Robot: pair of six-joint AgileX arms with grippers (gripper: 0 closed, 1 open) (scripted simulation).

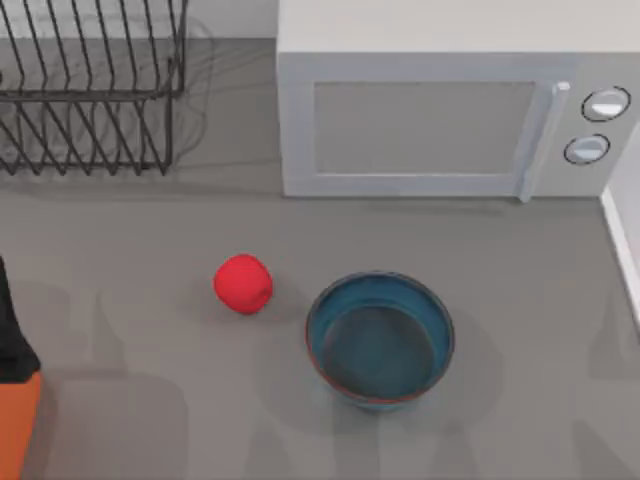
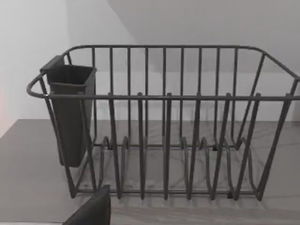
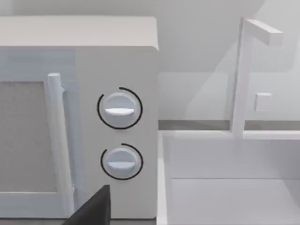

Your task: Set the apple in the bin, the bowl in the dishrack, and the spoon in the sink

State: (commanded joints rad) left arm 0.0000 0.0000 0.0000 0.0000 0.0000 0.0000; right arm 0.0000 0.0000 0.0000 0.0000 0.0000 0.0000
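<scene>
From the top view, I see the small round bright red apple (image 1: 243, 284) resting on the grey desk (image 1: 120, 240), just left of the round deep teal-blue bowl with a reddish-brown rim (image 1: 379, 339); the two stand apart. The black thin-wire dishrack (image 1: 90, 85) sits at the far left corner, with the white box-shaped microwave (image 1: 450, 110) to its right, behind the bowl. A black-and-orange object (image 1: 15, 380) lies at the left edge.

In the left wrist view, I face the dishrack (image 2: 164, 122) with its dark grey utensil cup (image 2: 70, 112). I cannot tell the left pincer's state.

In the right wrist view, I see the microwave's two dials (image 3: 119, 108), the white sink (image 3: 229, 187) beside it and the white faucet (image 3: 243, 75). I cannot tell the right pincer's state.
</scene>
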